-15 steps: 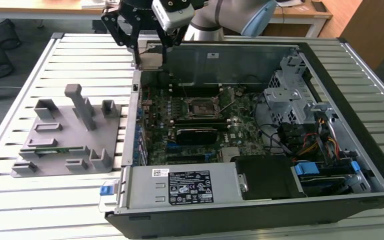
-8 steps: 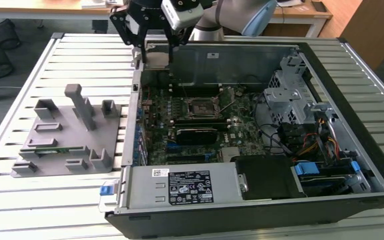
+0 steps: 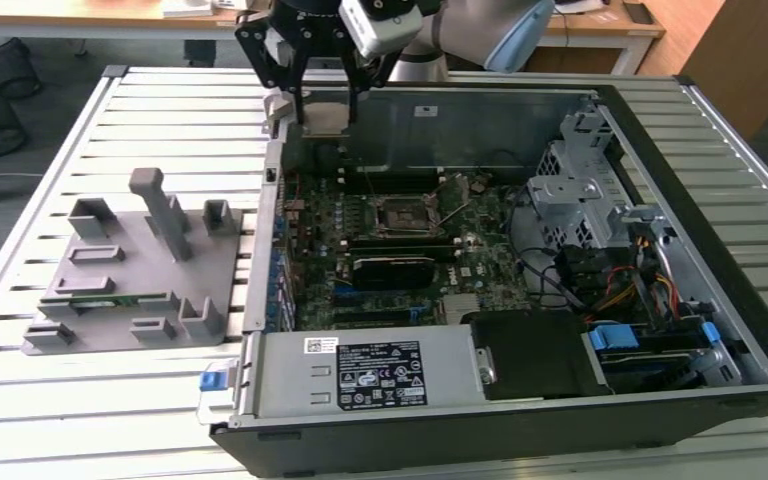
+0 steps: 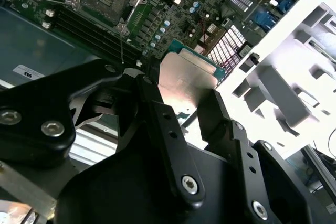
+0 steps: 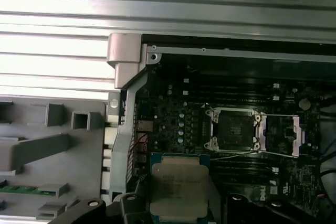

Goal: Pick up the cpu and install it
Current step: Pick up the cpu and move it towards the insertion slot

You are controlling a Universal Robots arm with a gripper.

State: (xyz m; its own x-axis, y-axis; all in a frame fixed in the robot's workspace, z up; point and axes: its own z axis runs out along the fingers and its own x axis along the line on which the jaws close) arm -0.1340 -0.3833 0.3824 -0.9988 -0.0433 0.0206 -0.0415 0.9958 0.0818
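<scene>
Gripping the cpu [image 5: 179,190] by two opposite edges, my fingers [image 4: 157,124] are closed on it, one on each side, with the silvery plate between them in both wrist views. In the exterior view my gripper [image 3: 324,100] holds the chip in the air over the far wall of the computer case [image 3: 704,150], toward the exterior view's left corner of the case, touching nothing else.

What matters is the socket [image 3: 398,212]. It sits on the green board on the case floor, below the chip, nearer the camera and a little to the exterior view's right. In the first wrist view the socket [image 5: 232,128] has its metal frame swung open, and the dark square seat shows bare. The chip's edges look roughly parallel to the socket's edges there, though I cannot tell how the corners match up. I judge the pick done and the chip not yet seated.

Outside the case, on the slatted table [image 3: 37,400], the grey fixture [image 3: 131,270] lies well apart.
</scene>
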